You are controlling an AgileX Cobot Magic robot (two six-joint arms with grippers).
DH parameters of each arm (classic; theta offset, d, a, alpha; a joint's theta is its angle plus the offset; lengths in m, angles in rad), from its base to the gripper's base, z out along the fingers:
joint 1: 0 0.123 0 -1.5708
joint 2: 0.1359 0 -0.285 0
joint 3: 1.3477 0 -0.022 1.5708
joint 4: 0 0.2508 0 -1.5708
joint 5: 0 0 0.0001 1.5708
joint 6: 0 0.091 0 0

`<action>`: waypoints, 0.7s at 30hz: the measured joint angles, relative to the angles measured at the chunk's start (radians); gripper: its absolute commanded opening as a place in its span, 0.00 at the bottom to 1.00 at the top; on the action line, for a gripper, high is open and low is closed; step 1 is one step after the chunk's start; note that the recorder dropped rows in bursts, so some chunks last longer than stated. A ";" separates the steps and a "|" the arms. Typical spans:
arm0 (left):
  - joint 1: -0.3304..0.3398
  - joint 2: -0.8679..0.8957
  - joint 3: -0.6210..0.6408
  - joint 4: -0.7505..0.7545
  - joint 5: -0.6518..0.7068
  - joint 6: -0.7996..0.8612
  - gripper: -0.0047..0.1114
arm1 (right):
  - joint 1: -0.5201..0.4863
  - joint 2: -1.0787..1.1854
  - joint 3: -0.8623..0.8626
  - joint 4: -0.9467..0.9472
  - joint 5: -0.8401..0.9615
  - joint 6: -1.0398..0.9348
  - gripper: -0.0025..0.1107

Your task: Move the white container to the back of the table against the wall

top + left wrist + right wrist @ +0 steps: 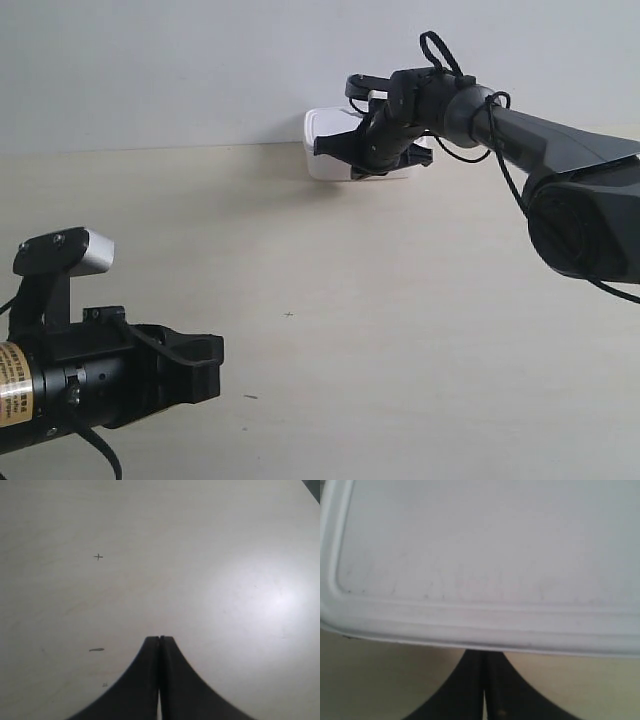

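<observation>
The white container [326, 166] stands at the back of the table [400, 300], touching the wall [200, 60]. My right arm reaches over it from the exterior view's right. The right gripper [375, 160] is shut and empty. In the right wrist view the container's flat lid with its raised rim [485, 555] fills most of the picture. There the shut right gripper [485, 653] meets the lid's near edge, and its very tips are hidden under the rim. My left gripper [160, 638] is shut and holds nothing; it hovers over bare table at the front left [212, 358].
A small cross mark [289, 315] and a dark smudge [249, 397] lie on the table in front of the left gripper. Both show in the left wrist view: the cross mark [98, 556] and the smudge [97, 650]. The right arm's black body [585, 215] hangs over the table's right side.
</observation>
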 measured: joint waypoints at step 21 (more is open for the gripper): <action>0.000 0.000 0.000 0.000 -0.003 0.000 0.04 | 0.000 -0.020 -0.002 -0.013 0.171 0.000 0.02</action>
